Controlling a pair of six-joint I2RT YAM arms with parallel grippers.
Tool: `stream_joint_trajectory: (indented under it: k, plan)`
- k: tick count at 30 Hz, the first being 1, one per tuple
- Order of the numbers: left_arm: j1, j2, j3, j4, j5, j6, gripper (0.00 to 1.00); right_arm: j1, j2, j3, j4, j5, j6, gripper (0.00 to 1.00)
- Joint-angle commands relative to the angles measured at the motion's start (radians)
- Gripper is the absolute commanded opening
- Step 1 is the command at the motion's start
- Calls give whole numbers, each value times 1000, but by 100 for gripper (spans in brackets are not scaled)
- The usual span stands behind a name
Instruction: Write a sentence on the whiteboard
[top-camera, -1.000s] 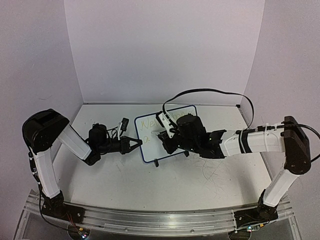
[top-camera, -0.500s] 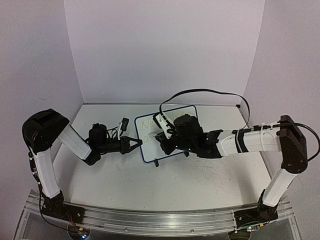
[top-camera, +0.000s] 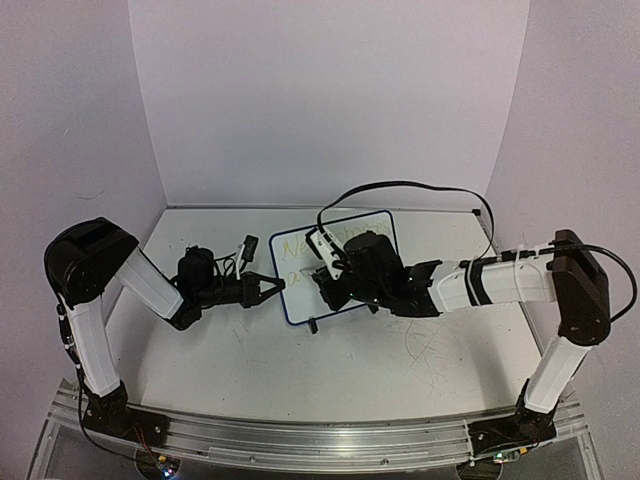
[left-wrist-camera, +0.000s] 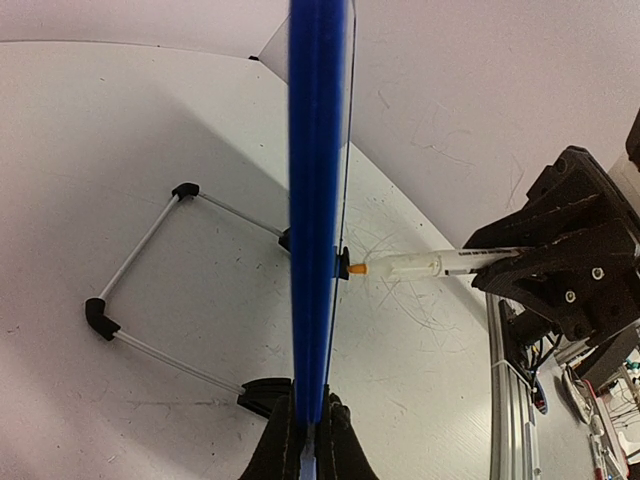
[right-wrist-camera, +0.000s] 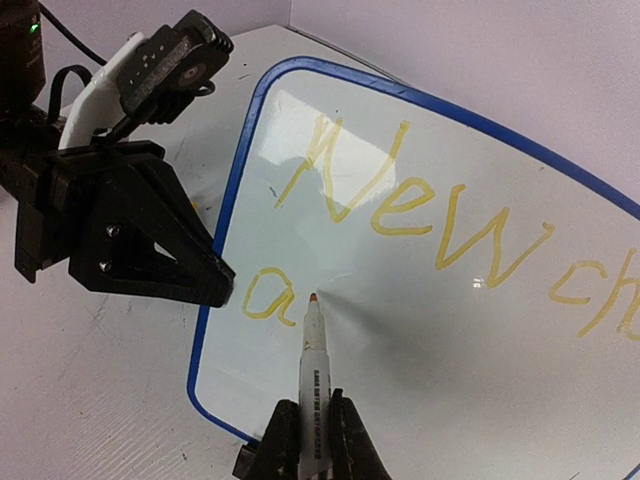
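The whiteboard stands tilted at mid table, and its blue frame runs edge-on through the left wrist view. My left gripper is shut on that frame's left edge. The sentence is pale yellow: "New ch" on the first line and a lone "a" beneath it. My right gripper is shut on a white marker. The marker's orange tip sits at the board just right of the "a". In the top view the right wrist covers much of the board.
The board's wire stand with black feet rests behind it on the scuffed white tabletop. Thin grey scribbles mark the table to the right. A black cable arches over the back. White walls close three sides, and a metal rail runs along the front.
The right arm with the marker has shifted slightly left across the board. The left arm and the board have not moved.
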Motion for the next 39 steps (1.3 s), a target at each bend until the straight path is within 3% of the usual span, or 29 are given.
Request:
stream_joint_trajectory:
  k: [1,39]
  plan:
    - [-7,-15,18,-55,-12,21,0,3,24,47,20,28,11,0]
    - [-7,-21,13,-63,-11,24,0,4,-3,-35,-32,2,75,0]
